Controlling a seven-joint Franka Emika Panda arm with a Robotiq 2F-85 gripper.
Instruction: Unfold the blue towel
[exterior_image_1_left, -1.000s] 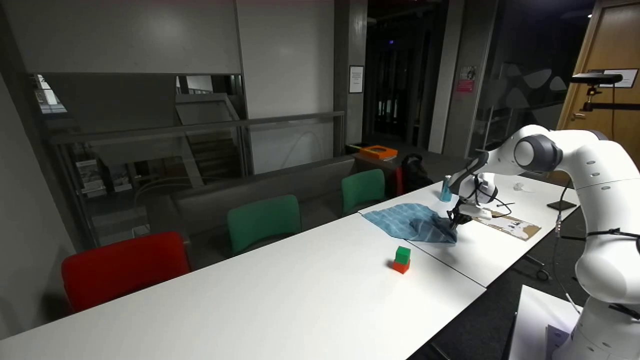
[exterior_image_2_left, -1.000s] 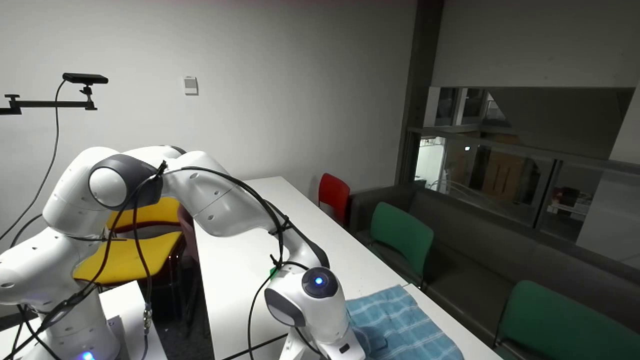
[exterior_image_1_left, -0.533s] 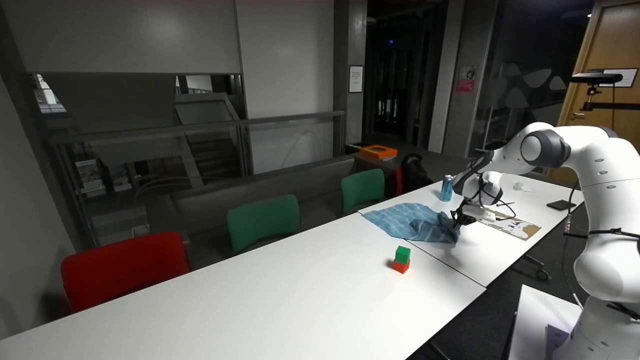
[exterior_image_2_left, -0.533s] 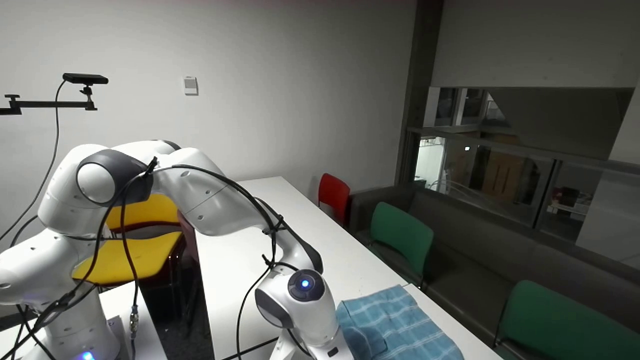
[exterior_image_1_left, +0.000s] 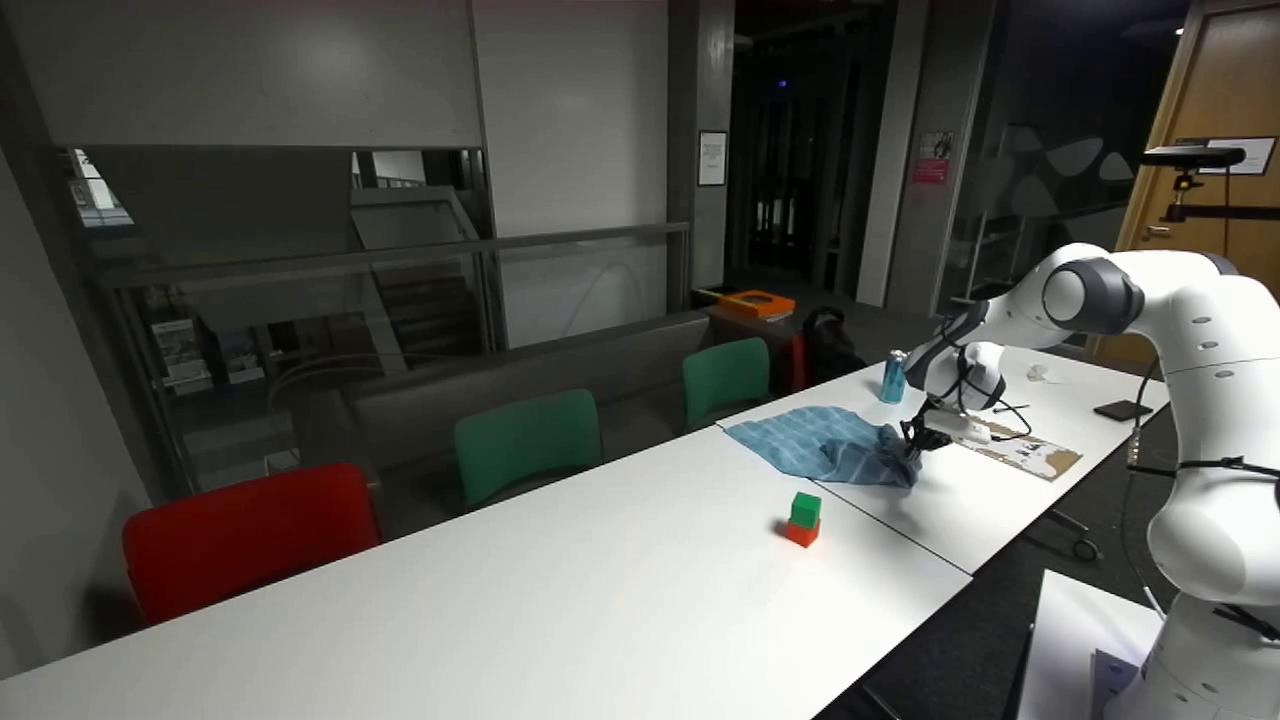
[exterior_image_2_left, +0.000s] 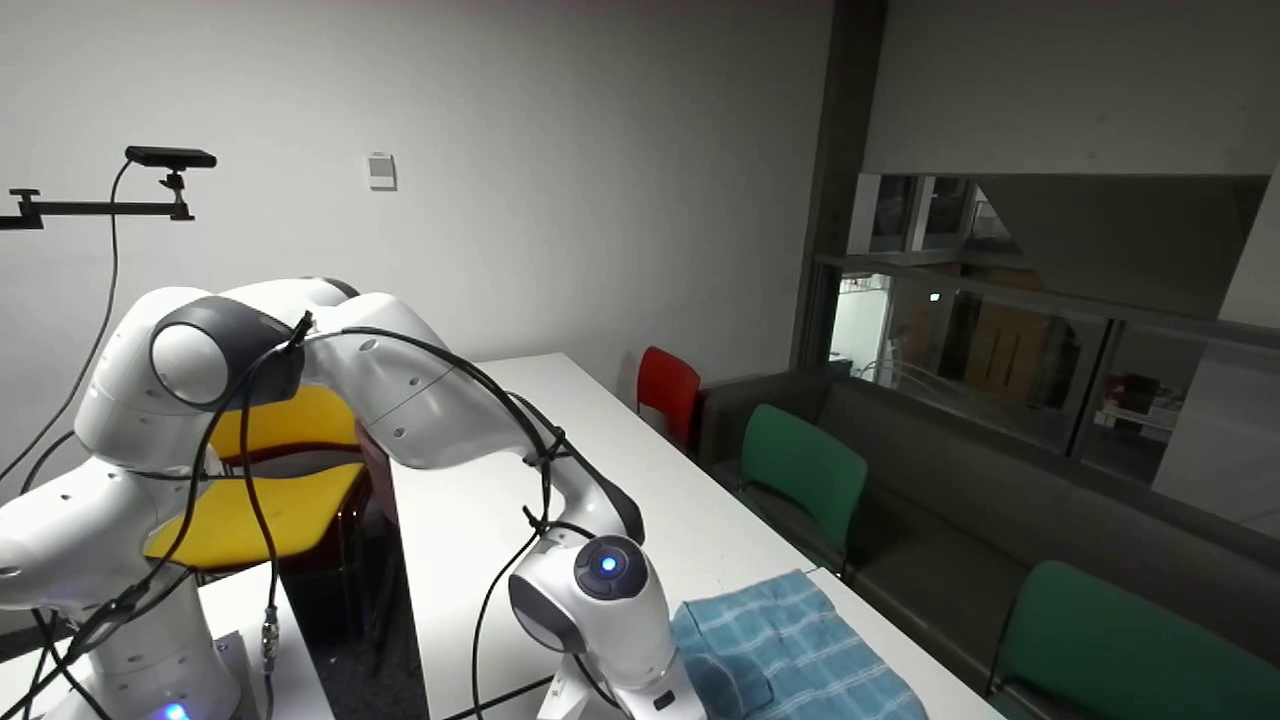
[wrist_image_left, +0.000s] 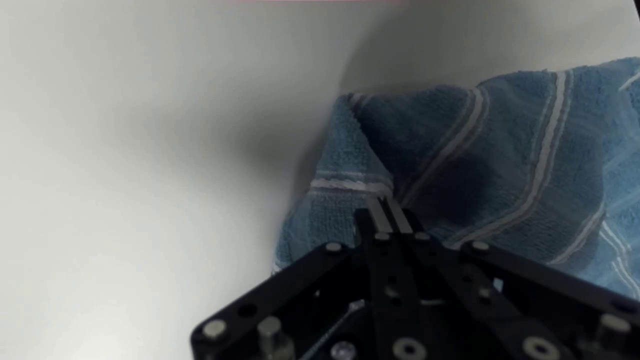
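Note:
The blue towel (exterior_image_1_left: 800, 442) with white stripes lies on the white table. Its far part is spread fairly flat, and its near end is bunched and raised at the gripper. It also shows in an exterior view (exterior_image_2_left: 800, 640), partly behind the arm's wrist. My gripper (exterior_image_1_left: 910, 440) is at the towel's near end, low over the table. In the wrist view the gripper's fingertips (wrist_image_left: 385, 200) are pressed together on a folded edge of the towel (wrist_image_left: 505, 150), with a fold on each side. In an exterior view the fingers are hidden below the frame.
A green block (exterior_image_1_left: 805, 509) sits on a red block (exterior_image_1_left: 802, 533) on the table (exterior_image_1_left: 560, 580). A blue can (exterior_image_1_left: 893, 377) stands behind the gripper. A worn board (exterior_image_1_left: 1030, 455) lies beside it. A dark flat object (exterior_image_1_left: 1122, 411) lies farther right. Chairs line the table's edge.
The gripper has moved slightly away from the towel's spread part, drawing the bunched end a little with it. Over the last half second there is almost no motion.

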